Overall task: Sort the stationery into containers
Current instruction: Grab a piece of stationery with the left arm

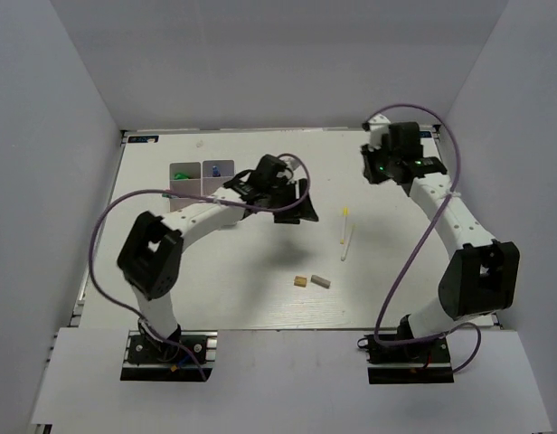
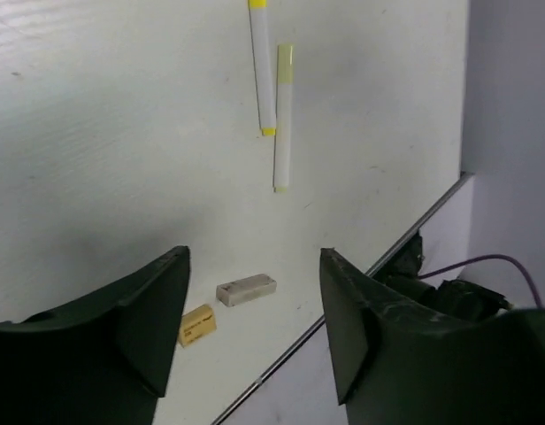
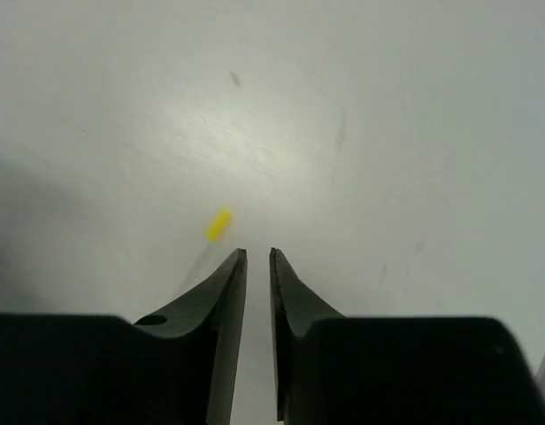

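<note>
The white divided tray (image 1: pixel 190 187) sits at the back left, partly hidden by my left arm. It holds a green item (image 1: pixel 182 173) and a blue item (image 1: pixel 215 169). Two thin white yellow-tipped sticks (image 1: pixel 345 231) lie mid-table, also in the left wrist view (image 2: pixel 283 115). A tan eraser (image 1: pixel 300 281) and a grey eraser (image 1: pixel 322 280) lie nearer the front; both show in the left wrist view, tan (image 2: pixel 197 324) and grey (image 2: pixel 247 289). My left gripper (image 1: pixel 294 210) (image 2: pixel 255 257) is open and empty above the table. My right gripper (image 1: pixel 371 167) (image 3: pixel 257 253) is shut and empty, with a yellow stick tip (image 3: pixel 218 224) just ahead.
The table's front edge (image 2: pixel 343 310) runs diagonally past the erasers in the left wrist view. Grey walls enclose the table on three sides. Purple cables loop off both arms.
</note>
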{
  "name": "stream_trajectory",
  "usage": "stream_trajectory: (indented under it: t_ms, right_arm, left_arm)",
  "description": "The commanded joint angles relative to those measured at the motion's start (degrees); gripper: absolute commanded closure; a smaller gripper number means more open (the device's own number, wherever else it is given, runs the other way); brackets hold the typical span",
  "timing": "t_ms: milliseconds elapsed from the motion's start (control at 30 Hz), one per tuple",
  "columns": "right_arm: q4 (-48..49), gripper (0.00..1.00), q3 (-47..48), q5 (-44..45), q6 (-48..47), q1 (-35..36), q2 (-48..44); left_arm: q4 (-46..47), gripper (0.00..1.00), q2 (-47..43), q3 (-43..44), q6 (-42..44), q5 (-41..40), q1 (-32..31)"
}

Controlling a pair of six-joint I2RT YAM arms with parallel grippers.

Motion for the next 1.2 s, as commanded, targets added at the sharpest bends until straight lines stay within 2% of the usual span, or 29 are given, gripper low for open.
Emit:
stream_trajectory:
  t_ms: [0,33,67,100,200,267,400,733,1167]
  right_arm:
    - [-11.55,0.79,-4.3,1.07,3.38,-7.5,-5.84]
    - [-11.73,0.83,-7.45,0.71,3.91,-8.57,-6.55]
    - [-12.17,0.95,-8.26,0.36,4.35,-9.63,-7.51]
    - [-12.78,1.0,-9.84,0.27,5.75,-12.42,-9.44]
    - [-14.53,1.0,-12.92,-0.87,6.64,-15.34,-11.29]
    - [-14.8,1.0,-15.2,-2.89,6.82,-18.5,-12.35]
    - [-15.07,1.0,-17.06,-5.62,7.52,-20.36,-14.02]
    - [-13.93,0.97,-23.55,-10.1,7.96,-22.56,-18.51]
    - [-12.7,0.94,-29.36,-15.11,8.93,-24.49,-21.94]
  left_arm:
    - [-5.33,0.28,6.26,9.52,1.67,-5.36,-4.42]
    - [-7.43,0.28,8.1,11.63,1.67,-7.63,-5.21]
    - [-8.41,0.28,10.03,16.09,1.67,-8.7,-6.61]
    - [-9.55,0.28,11.79,18.48,1.67,-9.93,-7.32]
    - [-14.3,0.3,19.0,28.06,1.67,-14.32,-9.69]
    - [-18.32,0.36,22.52,34.99,2.2,-18.01,-10.75]
    - [-24.93,0.44,30.34,44.42,2.2,-24.96,-12.34]
    - [-22.57,0.44,37.21,51.19,1.58,-26.46,-13.91]
    - [-18.44,0.45,40.81,52.43,1.05,-26.29,-14.45]
